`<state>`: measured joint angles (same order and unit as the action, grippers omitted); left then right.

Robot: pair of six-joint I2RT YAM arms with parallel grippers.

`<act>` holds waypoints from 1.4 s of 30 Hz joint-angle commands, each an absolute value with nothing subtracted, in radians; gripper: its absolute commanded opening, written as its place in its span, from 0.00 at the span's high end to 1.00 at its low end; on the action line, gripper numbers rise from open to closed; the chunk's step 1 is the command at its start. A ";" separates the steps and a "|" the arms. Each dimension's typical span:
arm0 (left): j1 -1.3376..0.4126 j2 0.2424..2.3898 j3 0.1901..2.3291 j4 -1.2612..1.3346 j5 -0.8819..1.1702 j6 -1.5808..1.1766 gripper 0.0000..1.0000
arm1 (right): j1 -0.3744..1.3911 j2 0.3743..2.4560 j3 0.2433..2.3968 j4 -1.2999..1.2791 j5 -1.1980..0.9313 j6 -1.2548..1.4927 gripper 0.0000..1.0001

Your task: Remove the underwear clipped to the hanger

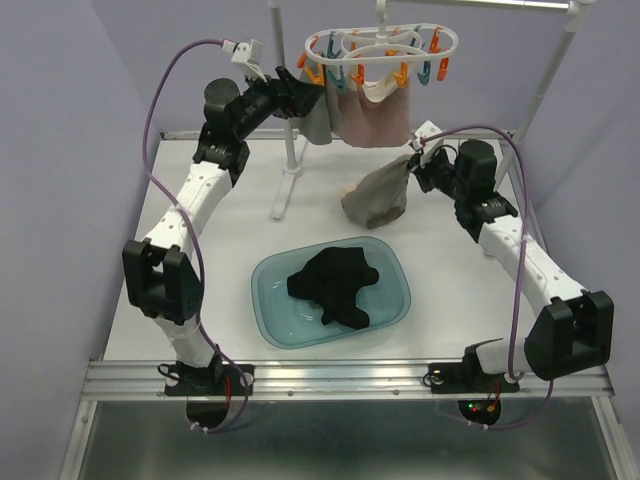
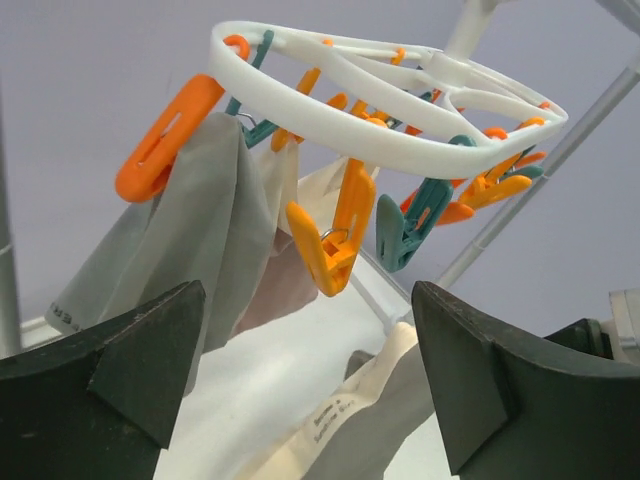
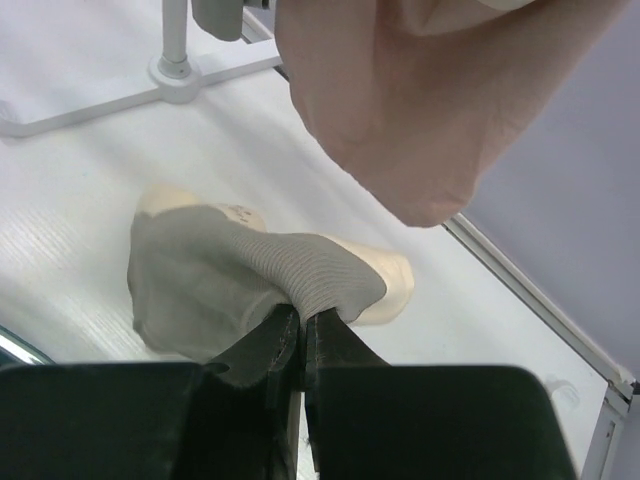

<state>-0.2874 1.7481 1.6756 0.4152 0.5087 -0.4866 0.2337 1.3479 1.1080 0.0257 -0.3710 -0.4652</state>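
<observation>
Listing left to right across the top view. Arms: two. Underwear: four pieces. Hanger: one. Basin: one.

Left arm (image 1: pixel 190 200): reaches up toward 1 o'clock, elbow bent, wrist level with the hanging cloth. Left gripper (image 1: pixel 298 97): fingers spread wide, holding nothing.

Grey piece (image 1: pixel 318 118): clipped to the hanger (image 2: pixel 420 155), just beside the left gripper at its 3 o'clock. In the wrist view it hangs at 10 o'clock from the gap.

Clothespins (image 2: pixel 335 235): orange and teal, too many overlap to count.

Pale pink piece (image 1: pixel 378 118): clipped, at 3 o'clock of the grey one.

Black piece (image 1: pixel 335 285): heaped in the teal basin (image 1: pixel 268 300), at 6 o'clock of the hanger, on the table (image 1: pixel 220 300).

Beige-taupe piece (image 1: pixel 378 195): off the hanger, trailing toward 7 o'clock from the right gripper (image 1: pixel 420 160), lower end above the table.

Right arm (image 1: pixel 510 240): stretches toward 11 o'clock, jaws clamped tight on a fold of that piece.
</observation>
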 commanded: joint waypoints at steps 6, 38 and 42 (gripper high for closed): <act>-0.275 1.529 1.529 0.341 0.396 -0.238 0.01 | 0.224 1.275 1.086 0.028 -0.321 -0.473 0.99; -0.272 0.577 0.557 0.161 -0.118 -0.041 0.01 | 0.216 1.330 1.859 -0.781 -0.917 -0.439 0.96; -0.270 0.552 0.555 0.156 -0.133 -0.035 0.01 | 0.218 1.361 1.916 -0.779 -1.038 -0.376 1.00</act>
